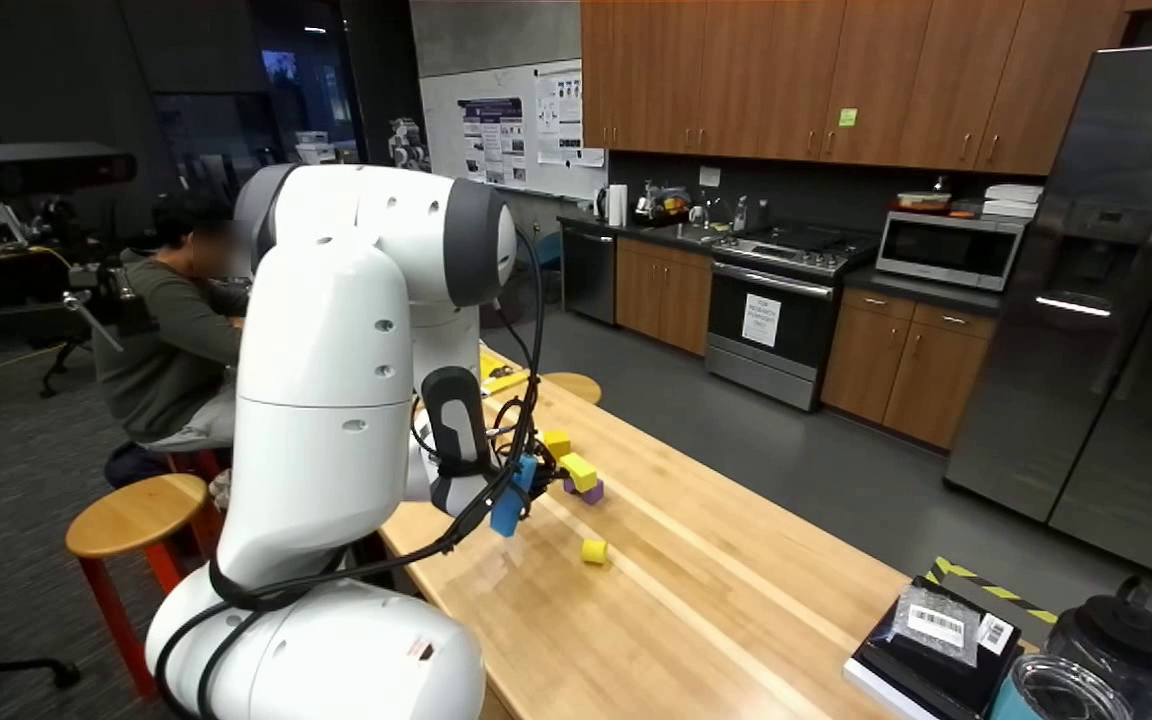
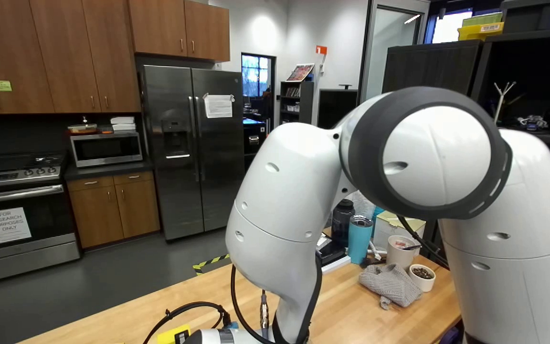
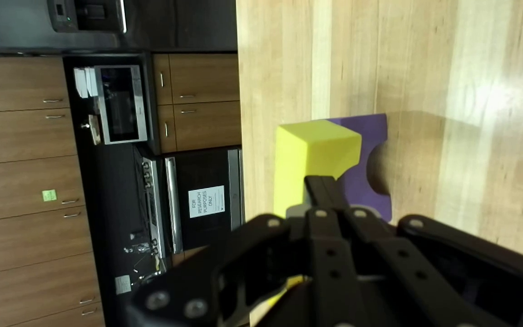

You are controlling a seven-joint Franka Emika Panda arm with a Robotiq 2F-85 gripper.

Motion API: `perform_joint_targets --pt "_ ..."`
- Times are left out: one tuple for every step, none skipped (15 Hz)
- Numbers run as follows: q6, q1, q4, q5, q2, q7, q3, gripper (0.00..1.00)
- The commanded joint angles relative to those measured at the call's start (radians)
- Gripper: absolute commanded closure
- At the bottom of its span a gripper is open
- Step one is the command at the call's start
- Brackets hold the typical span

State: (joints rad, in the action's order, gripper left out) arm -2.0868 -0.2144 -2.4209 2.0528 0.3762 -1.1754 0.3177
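My gripper (image 3: 322,180) is shut, its black fingertips pressed together with nothing between them. In the wrist view the tips overlap a yellow block (image 3: 293,159) with a curved cut-out; whether they touch it I cannot tell. That block rests on a purple block (image 3: 366,159) with an arched notch. An exterior view shows the same yellow block (image 1: 579,471) over the purple one (image 1: 592,492), just beyond the gripper (image 1: 558,474). Behind them is another yellow block (image 1: 556,443). A yellow cylinder (image 1: 594,551) lies nearer on the table. A blue piece (image 1: 510,505) appears beside the gripper, partly behind cables.
The wooden table (image 1: 676,600) carries a black book or box (image 1: 936,640), a dark jar (image 1: 1116,640) and a turquoise tumbler (image 2: 360,239). Also there are a grey cloth (image 2: 392,284) and a small bowl (image 2: 422,278). A stool (image 1: 136,515) and seated person (image 1: 176,330) are beside the table.
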Motion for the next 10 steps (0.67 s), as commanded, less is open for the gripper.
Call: perform_joint_targets --pt "-0.026 0.015 0.015 0.025 0.002 0.012 -0.008 1.0" --pt "-0.028 0.016 0.016 0.025 0.002 0.011 -0.008 1.0" --pt "-0.029 0.017 0.017 0.025 0.002 0.01 -0.008 1.0" --pt "-0.031 0.018 0.018 0.025 0.002 0.01 -0.009 1.0" --pt "-0.032 0.019 0.02 0.025 0.002 0.01 -0.009 1.0" --pt "-0.032 0.019 0.021 0.025 0.002 0.009 -0.01 1.0" --pt "-0.033 0.019 0.021 0.025 0.002 0.009 -0.01 1.0" --pt "-0.033 0.019 0.021 0.026 0.002 0.008 -0.011 1.0" --pt "-0.033 0.019 0.02 0.025 0.002 0.007 -0.011 1.0" --pt "-0.033 0.019 0.018 0.024 0.001 0.005 -0.012 1.0"
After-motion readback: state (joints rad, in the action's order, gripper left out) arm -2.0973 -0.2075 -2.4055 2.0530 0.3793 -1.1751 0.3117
